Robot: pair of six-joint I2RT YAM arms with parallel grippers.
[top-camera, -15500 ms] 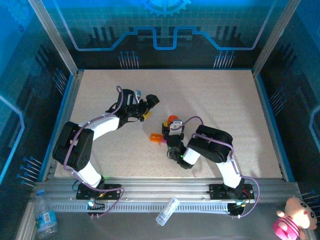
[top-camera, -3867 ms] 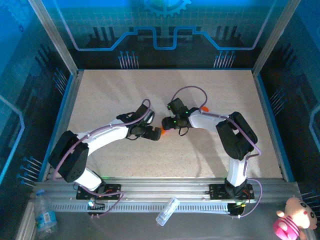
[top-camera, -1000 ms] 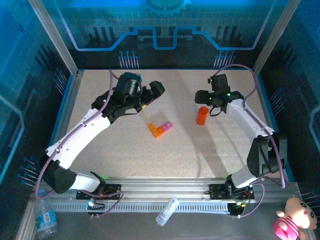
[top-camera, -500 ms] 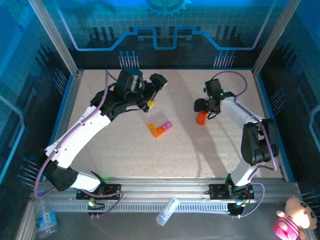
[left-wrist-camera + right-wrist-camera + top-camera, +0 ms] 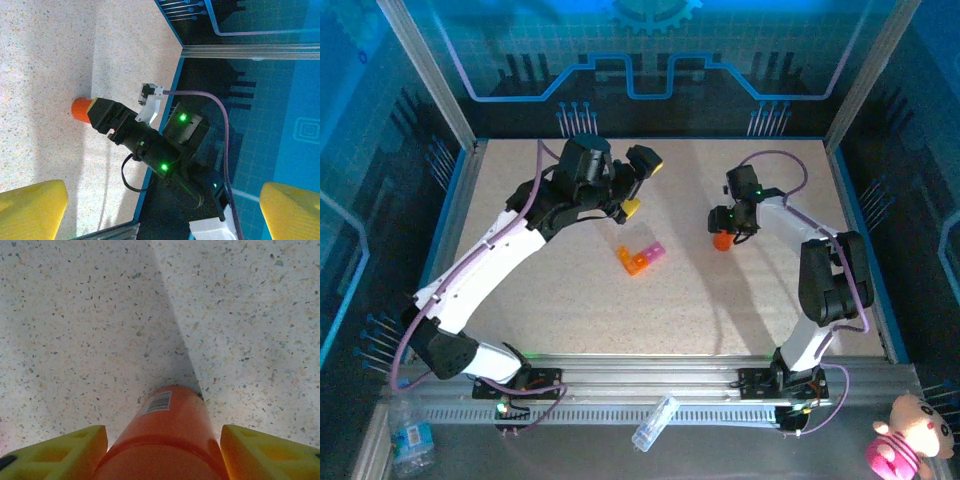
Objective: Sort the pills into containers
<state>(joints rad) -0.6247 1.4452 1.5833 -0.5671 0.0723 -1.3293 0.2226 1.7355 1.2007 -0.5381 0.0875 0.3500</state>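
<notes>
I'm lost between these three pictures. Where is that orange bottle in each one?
Top external: the orange bottle is right of centre on the table, at the right gripper.
Left wrist: left of the middle, at that gripper's tip.
Right wrist: bottom centre, between the yellow fingers.
Shared landmark: the right gripper straddling the bottle.

From above and behind the bases, steeply down over the whole table (image 5: 740, 290). From the left wrist, out past the left gripper (image 5: 162, 210), far across to the right arm (image 5: 150, 145) and orange bottle (image 5: 80, 109). From the right wrist, hard up against that same bottle, common to all three.
</notes>
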